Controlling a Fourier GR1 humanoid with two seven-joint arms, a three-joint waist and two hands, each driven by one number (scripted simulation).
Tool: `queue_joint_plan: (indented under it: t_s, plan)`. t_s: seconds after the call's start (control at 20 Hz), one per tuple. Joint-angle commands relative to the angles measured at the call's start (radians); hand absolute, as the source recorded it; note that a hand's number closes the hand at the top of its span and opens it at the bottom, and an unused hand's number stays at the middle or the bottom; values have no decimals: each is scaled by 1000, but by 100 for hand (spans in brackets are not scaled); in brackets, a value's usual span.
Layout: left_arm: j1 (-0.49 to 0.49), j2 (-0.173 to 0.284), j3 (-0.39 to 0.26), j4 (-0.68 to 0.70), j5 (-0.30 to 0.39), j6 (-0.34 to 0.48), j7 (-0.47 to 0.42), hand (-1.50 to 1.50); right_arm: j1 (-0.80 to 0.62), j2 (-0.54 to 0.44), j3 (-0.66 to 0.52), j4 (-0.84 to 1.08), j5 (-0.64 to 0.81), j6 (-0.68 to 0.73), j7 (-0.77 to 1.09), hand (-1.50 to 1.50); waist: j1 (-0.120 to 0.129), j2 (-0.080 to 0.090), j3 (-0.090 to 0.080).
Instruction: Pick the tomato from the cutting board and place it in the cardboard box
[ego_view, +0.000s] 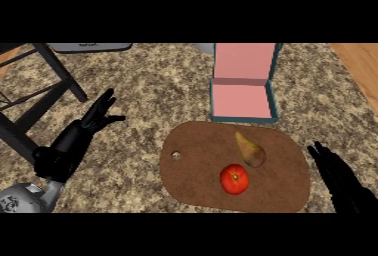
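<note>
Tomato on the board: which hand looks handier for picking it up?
Probably the right hand: it sits open beside the board's right edge, close to the tomato. The left hand rests open well off to the board's left.

Below me a speckled granite counter (140, 90); black stool legs (63, 75) at left, wooden floor (358, 65) at right.
</note>
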Motion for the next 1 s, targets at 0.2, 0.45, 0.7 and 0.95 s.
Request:
queue_joint_plan:
  t_s: [0.2, 0.45, 0.7, 0.95]
  plan:
    - [-3, -93, -37, 76, -26, -23, -57, 0, 4, 101, 215, -317, 197, 292, 518, -150, 53, 20, 3]
    - [-51, -142, -39, 97, -46, -45, -41, 0, -159, 363, 375, -285, 344, 408, 774, -150, 78, 19, 8]
    - [-66, -177, -13, 131, -78, -56, -28, 0, -242, 521, 382, -175, 380, 512, 823, -150, 77, 19, 11]
    - [-55, -221, -11, 161, -107, -61, -41, 0, -225, 584, 327, -127, 358, 564, 806, -150, 73, 20, 11]
